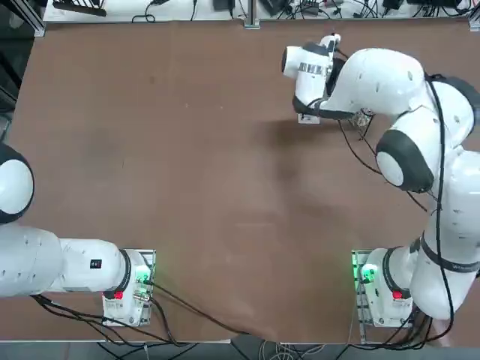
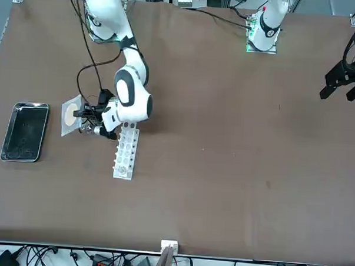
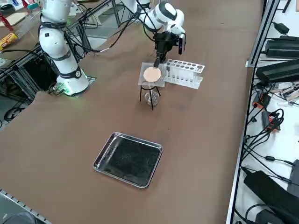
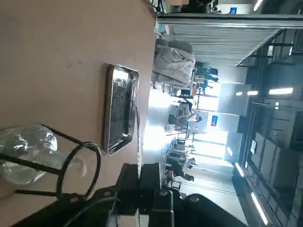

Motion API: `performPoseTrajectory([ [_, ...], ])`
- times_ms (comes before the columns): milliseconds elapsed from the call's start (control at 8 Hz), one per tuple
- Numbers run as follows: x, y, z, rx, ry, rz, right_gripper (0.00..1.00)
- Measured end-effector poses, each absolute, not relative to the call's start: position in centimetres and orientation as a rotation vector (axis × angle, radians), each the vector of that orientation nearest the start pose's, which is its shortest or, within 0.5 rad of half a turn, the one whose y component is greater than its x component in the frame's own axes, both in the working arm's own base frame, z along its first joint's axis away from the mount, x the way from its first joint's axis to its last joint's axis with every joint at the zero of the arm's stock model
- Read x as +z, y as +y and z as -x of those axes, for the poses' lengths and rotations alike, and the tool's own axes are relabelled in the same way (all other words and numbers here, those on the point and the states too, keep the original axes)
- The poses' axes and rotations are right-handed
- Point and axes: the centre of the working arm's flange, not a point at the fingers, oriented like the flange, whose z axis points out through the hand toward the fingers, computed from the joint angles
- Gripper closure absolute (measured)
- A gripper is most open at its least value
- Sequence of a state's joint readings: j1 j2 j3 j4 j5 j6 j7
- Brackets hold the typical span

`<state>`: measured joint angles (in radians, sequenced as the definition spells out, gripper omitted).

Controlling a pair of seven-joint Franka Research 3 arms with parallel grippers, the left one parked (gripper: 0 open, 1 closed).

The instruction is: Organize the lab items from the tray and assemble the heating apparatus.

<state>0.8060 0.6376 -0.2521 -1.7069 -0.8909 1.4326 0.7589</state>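
Right side view: the right gripper (image 3: 158,59) hangs in the upper middle of the frame, its black fingers pressed together at the far edge of the grey mesh square with a tan round centre (image 3: 152,74). They pinch that edge. The mesh is held clear of the thin black wire ring tripod (image 3: 149,95), and the small clear burner (image 3: 152,97) stands between the tripod's legs, under the mesh. Just to the right of these is the white rack with rows of holes (image 3: 185,73), close beside the mesh. The shiny rectangular metal tray with rounded corners (image 3: 128,159) sits well apart, in the lower middle of the frame, with nothing in it. In the front view the tray (image 2: 25,131) lies at the far left, the mesh (image 2: 71,114) to its right, the rack (image 2: 125,151) further right on the brown table (image 2: 235,171).
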Motion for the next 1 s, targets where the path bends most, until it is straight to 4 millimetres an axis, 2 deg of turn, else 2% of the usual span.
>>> performPoseTrajectory([
  [250, 23.2, 25.0, -54.0, -0.031, 0.097, -1.789, 0.98],
  [1000, 21.6, 25.0, -53.4, -0.051, 0.038, -1.811, 0.98],
])
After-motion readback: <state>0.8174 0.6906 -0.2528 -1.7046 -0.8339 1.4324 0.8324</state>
